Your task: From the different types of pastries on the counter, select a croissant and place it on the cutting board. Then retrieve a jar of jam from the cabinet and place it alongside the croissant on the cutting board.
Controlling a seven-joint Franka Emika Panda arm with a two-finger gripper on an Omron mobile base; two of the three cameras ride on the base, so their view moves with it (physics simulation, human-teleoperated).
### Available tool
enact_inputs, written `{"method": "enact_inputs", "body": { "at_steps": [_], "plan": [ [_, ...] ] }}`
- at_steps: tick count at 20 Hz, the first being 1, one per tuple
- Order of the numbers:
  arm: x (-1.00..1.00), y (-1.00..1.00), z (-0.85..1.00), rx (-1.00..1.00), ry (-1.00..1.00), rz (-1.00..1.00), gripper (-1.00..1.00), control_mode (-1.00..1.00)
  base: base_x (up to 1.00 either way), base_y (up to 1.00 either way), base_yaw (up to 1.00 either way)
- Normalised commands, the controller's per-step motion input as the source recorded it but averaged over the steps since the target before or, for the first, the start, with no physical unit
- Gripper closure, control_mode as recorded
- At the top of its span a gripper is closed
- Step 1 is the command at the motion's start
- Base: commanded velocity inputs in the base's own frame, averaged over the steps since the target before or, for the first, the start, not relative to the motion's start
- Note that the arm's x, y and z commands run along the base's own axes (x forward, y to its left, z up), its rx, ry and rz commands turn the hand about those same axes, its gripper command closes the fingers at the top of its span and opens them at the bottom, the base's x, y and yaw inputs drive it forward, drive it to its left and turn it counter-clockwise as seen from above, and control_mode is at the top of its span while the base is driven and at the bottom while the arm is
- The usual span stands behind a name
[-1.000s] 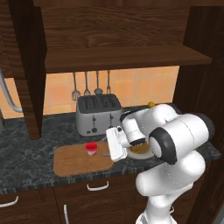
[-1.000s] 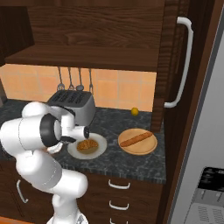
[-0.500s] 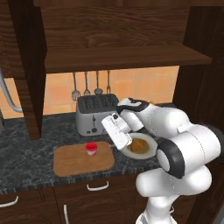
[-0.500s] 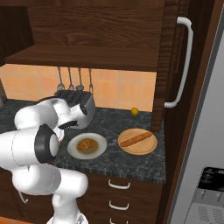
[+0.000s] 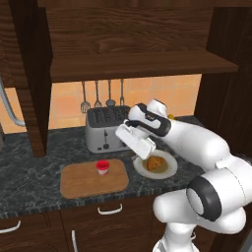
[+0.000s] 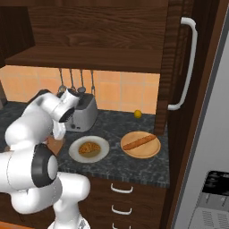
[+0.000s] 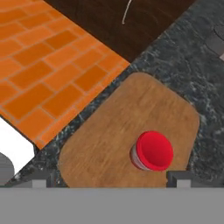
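— Where did the jar of jam [image 5: 102, 167] stand?

— Upright on the cutting board [image 5: 78, 183], toward its far right part, red lid up. The board lay flat on the dark marbled surface [image 5: 24, 170], in front of the toaster [image 5: 101, 129].

— And the croissant [image 5: 155, 163]?

— On the white plate [image 5: 169, 170], just right of the board, not on it. From the right base camera the same plate [image 6: 101, 152] sat left of a round wooden plate [image 6: 151, 150] carrying the long thin pastry [image 6: 138, 142].

— The gripper [image 5: 147, 155]?

— It hung above the surface, between the board and the plate, close over the plate's left edge (the white hand above it hid most of it). In the hand camera the two finger tips [image 7: 180, 178] stood wide apart, the jar [image 7: 151, 152] and board [image 7: 109, 131] below and between them, untouched. The jaws were open and held nothing.

— Anything else?

— Utensils [image 5: 97, 96] hung on the orange tile wall under the cabinet [image 5: 128, 51] shelf, and a small yellow fruit [image 6: 137, 114] sat far back on the surface.
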Motion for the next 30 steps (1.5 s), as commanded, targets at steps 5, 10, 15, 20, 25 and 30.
{"method": "enact_inputs", "body": {
  "at_steps": [5,10,15,20,25,30],
  "plan": [
    [-0.14,-0.07,0.03,-0.35,-0.01,-0.17,-1.0,-1.0,0.0,0.0,0.0],
    [-0.6,-0.55,0.0,-0.3,-0.04,-0.04,-1.0,-1.0,0.0,0.0,0.0],
    [-0.41,-0.78,0.01,-0.12,-0.02,0.01,-1.0,-1.0,0.0,0.0,0.0],
    [0.0,-0.79,0.08,-0.03,-0.05,0.04,-1.0,-1.0,0.0,0.0,0.0],
    [0.18,-0.65,0.04,-0.02,-0.12,0.09,-1.0,-1.0,0.0,0.0,0.0],
    [0.58,-0.35,0.0,0.0,-0.08,0.09,-1.0,-1.0,0.0,0.0,0.0]
  ]
}}
